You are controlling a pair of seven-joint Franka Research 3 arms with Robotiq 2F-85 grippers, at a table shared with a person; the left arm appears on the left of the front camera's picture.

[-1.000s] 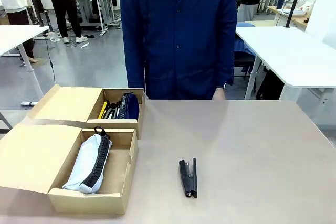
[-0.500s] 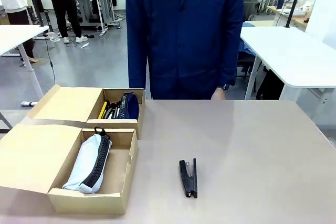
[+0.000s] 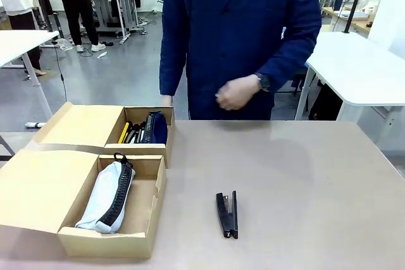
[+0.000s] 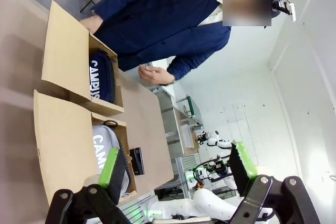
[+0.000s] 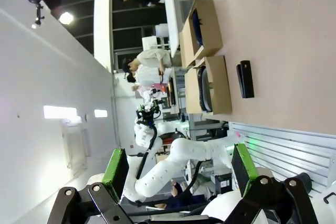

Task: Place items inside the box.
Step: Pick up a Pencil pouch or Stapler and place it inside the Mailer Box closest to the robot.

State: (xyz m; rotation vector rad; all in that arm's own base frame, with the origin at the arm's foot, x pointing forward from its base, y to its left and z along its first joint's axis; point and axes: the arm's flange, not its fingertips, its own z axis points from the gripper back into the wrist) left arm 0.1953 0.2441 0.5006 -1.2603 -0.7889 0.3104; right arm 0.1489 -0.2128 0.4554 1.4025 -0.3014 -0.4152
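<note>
A black stapler (image 3: 227,214) lies alone on the table, right of two open cardboard boxes. The far box (image 3: 136,150) holds a navy pencil case (image 3: 156,128), a yellow utility knife (image 3: 124,132) and a black marker (image 3: 134,135). In the near box (image 3: 104,243) lies a grey pencil case (image 3: 109,198). My left gripper (image 4: 176,166) hangs open, high above the boxes, with the navy case (image 4: 100,77), grey case (image 4: 105,148) and stapler (image 4: 137,160) far below. Equally far from the stapler (image 5: 245,78), my right gripper (image 5: 178,166) is open and holds nothing.
A person in a navy coat stands at the table's far edge, one hand (image 3: 237,93) raised at waist height, the other hand (image 3: 166,100) just behind the far box. Both box lids (image 3: 44,188) lie folded out to the left. White tables stand beyond.
The person has shifted to the right and lifted one hand from the far table edge to waist height. The other hand now shows behind the far box.
</note>
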